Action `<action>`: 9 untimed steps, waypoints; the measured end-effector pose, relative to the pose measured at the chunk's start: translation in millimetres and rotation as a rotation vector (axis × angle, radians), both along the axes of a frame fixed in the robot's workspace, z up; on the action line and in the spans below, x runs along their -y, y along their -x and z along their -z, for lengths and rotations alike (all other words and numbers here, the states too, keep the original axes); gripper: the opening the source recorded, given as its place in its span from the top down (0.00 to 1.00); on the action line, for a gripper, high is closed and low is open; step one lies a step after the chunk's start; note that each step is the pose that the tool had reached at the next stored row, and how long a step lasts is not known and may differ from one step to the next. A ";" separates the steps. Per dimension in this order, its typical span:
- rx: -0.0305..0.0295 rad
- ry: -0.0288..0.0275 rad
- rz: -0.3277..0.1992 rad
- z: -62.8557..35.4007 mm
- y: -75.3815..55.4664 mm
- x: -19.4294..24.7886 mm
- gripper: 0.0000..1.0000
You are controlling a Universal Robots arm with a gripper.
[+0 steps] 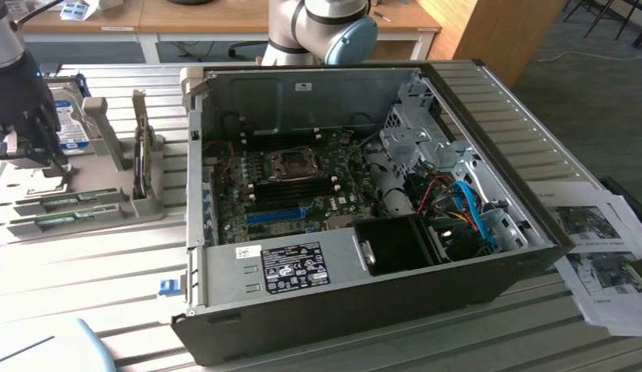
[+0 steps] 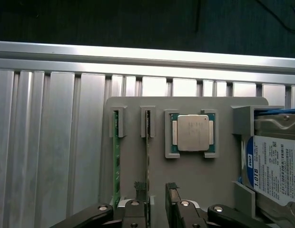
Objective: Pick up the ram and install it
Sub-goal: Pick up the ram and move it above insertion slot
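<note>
Two green ram sticks stand on edge in a grey holder (image 2: 209,199). In the wrist view one ram stick (image 2: 148,161) runs between my gripper's (image 2: 156,191) open fingers, close to one fingertip (image 2: 140,189); the other ram stick (image 2: 115,166) lies outside them. Nothing is gripped. In the exterior view my gripper (image 1: 33,157) hangs over the holder's (image 1: 104,213) far end at the exterior view's left, with the ram sticks (image 1: 67,203) below and in front of it. The open computer case (image 1: 342,194) shows black memory slots (image 1: 292,187) on its motherboard.
A square silver processor chip (image 2: 192,133) and a hard drive (image 2: 276,166) sit in the same holder. A blue slot (image 1: 274,215) lies beside the black ones. Cables and a drive cage (image 1: 445,186) crowd the case's right. Papers (image 1: 600,256) lie on the slatted table.
</note>
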State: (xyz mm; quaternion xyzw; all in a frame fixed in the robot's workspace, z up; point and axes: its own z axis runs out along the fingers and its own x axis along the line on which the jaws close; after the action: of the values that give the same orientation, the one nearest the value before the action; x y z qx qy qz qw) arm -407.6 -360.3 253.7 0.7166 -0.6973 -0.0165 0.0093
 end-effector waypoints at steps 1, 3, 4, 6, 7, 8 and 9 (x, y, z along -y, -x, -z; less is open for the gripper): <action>0.0000 0.0000 0.000 1.0 0.0 0.0 0.71; 0.0000 0.0000 0.000 3.0 0.0 0.0 0.71; 0.0000 0.0000 0.000 4.0 0.0 0.0 0.71; 0.0000 0.0000 0.000 6.1 0.0 0.0 0.71; 0.0000 -0.0001 0.000 7.1 0.0 0.0 0.71; 0.0000 0.0000 0.000 8.1 0.0 0.0 0.71; 0.0000 0.0000 0.000 9.1 0.0 0.0 0.71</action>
State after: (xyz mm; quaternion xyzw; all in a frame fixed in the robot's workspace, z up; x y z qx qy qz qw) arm -407.7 -360.3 244.6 0.7166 -0.6973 -0.0165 0.0093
